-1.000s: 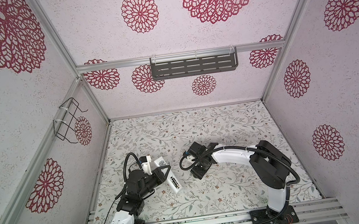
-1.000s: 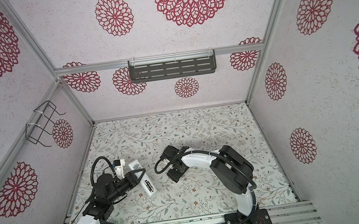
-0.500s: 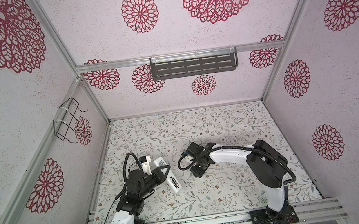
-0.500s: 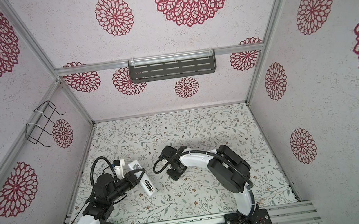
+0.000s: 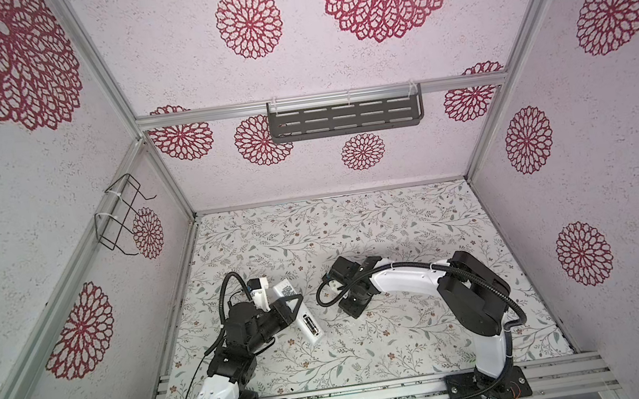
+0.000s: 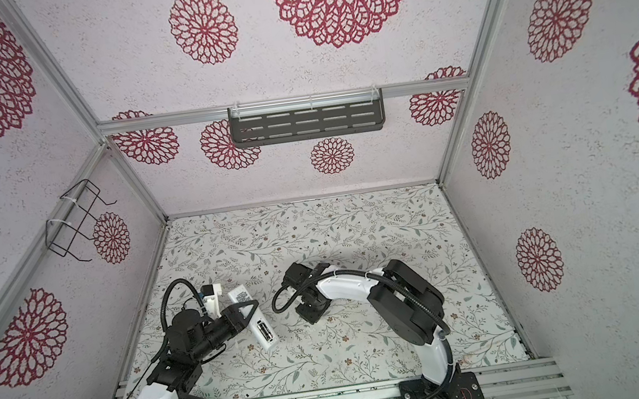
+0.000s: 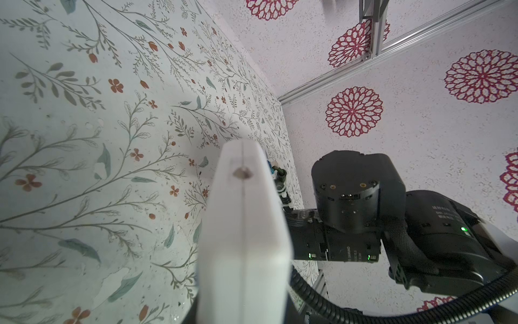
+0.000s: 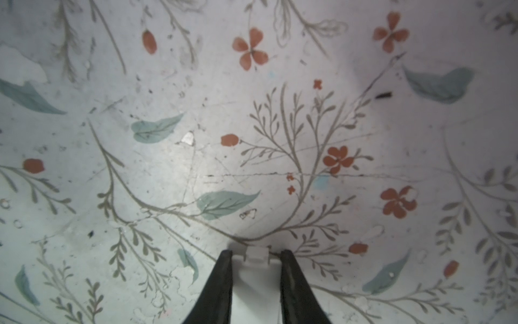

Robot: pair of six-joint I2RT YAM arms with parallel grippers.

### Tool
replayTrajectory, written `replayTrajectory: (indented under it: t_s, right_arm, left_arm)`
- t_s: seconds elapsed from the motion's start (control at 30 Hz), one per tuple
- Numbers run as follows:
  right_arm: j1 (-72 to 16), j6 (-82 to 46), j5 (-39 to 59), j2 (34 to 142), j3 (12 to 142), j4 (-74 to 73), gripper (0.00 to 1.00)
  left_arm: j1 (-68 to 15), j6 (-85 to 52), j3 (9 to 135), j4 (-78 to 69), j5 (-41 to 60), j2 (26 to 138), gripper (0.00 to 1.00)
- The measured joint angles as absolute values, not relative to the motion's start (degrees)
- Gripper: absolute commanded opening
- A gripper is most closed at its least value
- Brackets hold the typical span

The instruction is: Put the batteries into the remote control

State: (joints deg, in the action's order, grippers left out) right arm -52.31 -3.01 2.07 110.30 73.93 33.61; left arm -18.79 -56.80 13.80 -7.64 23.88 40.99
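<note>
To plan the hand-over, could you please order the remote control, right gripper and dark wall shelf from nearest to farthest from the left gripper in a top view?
From the left gripper:
1. remote control: clamped in it, at the left.
2. right gripper: just across the middle.
3. dark shelf: mounted high at the back.

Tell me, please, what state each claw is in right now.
Left claw: closed, holding the remote control.
Right claw: closing on the small white cover piece.
</note>
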Motion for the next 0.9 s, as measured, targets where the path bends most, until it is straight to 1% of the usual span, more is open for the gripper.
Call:
replayTrajectory:
  t_s: [0.2, 0.37, 0.47, 0.6, 0.8, 0.9]
  right_arm:
    - [-52.3, -3.1, 2.0, 110.3, 73.9, 33.6, 0.22]
    - [-52.4, -3.1, 1.7, 109.8, 73.8, 33.7, 0.20]
    - [-52.3, -3.2, 1.6, 107.4, 72.6, 33.7, 0.20]
    - [-52.4, -4.4, 1.8, 99.8, 69.9, 32.1, 0.19]
    - [-53.1, -7.5, 1.8, 86.7, 65.2, 26.2, 0.18]
    - [-53.4, -10.3, 1.3, 81.9, 62.6, 22.0, 0.18]
  left_arm:
    - [-18.7, -56.8, 13.8, -7.6, 23.9, 40.8, 0.00]
    - [-18.7, -56.8, 13.8, -7.6, 23.8, 40.9, 0.00]
    - [-18.7, -56.8, 13.8, -7.7, 23.7, 40.9, 0.00]
    - [-18.7, -56.8, 13.8, -8.0, 23.5, 41.0, 0.00]
    - [-18.7, -57.3, 13.8, -10.4, 23.9, 42.3, 0.00]
    - [-18.7, -58.1, 13.5, -12.7, 23.8, 42.8, 0.00]
